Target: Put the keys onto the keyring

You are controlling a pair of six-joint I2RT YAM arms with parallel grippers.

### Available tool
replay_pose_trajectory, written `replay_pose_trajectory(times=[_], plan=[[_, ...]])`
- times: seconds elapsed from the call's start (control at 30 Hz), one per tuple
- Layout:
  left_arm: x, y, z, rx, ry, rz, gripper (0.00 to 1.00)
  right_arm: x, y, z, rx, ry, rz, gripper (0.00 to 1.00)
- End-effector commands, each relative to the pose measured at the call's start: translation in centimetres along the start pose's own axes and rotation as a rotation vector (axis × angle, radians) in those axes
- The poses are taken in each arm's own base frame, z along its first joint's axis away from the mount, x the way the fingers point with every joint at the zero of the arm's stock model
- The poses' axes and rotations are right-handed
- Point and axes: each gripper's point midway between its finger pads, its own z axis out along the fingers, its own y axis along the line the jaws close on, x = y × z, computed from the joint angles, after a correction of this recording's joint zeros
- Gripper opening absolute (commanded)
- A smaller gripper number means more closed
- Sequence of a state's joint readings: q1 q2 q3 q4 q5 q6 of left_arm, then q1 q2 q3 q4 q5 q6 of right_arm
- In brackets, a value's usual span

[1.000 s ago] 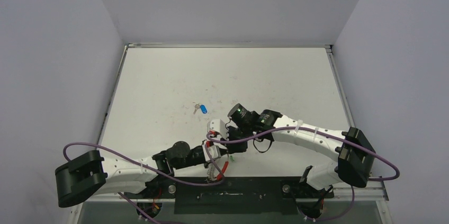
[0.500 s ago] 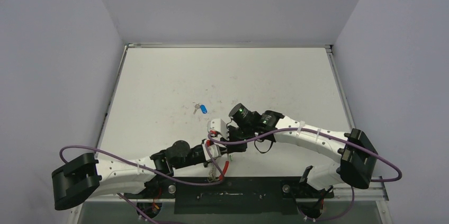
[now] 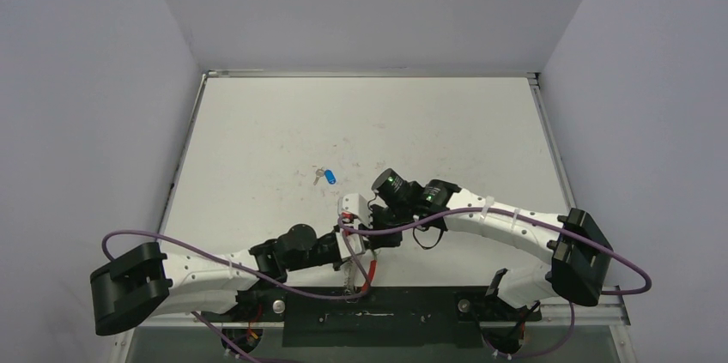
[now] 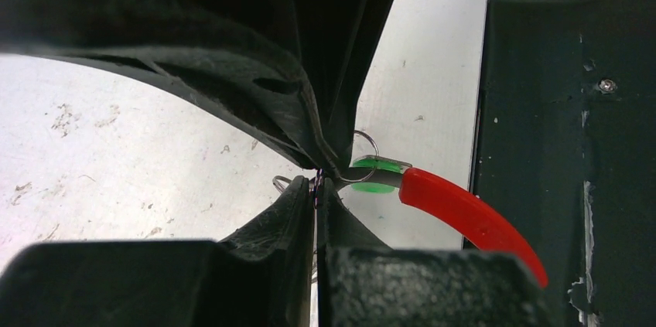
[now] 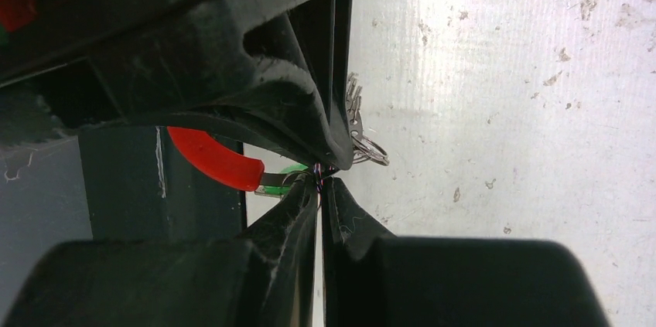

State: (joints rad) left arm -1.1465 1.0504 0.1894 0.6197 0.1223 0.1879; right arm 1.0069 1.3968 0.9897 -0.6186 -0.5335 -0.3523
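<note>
Top external view: the two arms meet close to the near edge of the table, the left gripper and right gripper tip to tip. The keyring hangs just below them, partly over the black strip along the table's front. The blue key lies by itself on the table, farther out and apart from both grippers.

Left wrist view: the left fingers are pressed together on the bare wire end of the keyring, and the red sleeve curves away to the right over the black strip. The green key sits against the sleeve's near end, a small silver ring just above it.

Right wrist view: the right fingers are also closed, tips against the left gripper's (only a sliver of gap shows) — what they pinch cannot be told. Toothed key blades show behind the left finger.
</note>
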Motion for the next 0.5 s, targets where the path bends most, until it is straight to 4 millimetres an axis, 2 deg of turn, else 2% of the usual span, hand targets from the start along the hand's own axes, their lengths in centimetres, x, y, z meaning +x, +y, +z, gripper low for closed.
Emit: replay_pose_trajectory(times=[0.0, 0.13, 0.33, 0.47], plan=[[-1.9, -0.1, 0.7, 0.02, -0.026, 0.006, 0.0, -3.3, 0.2, -0.7, -0.002, -0.134, -0.053, 0.0], [-1.9, 0.0, 0.5, 0.011, -0.039, -0.003, 0.0, -3.3, -0.3, -0.8, 0.018, -0.142, -0.041, 0.02], [-2.9, 0.3, -0.4, -0.026, -0.129, -0.022, 0.0, -3.7, -1.5, -2.0, 0.074, -0.222, -0.006, 0.39], [-3.0, 0.4, -1.0, -0.04, -0.158, -0.027, 0.0, -4.2, -1.8, -3.5, 0.084, -0.339, 0.006, 0.51]])
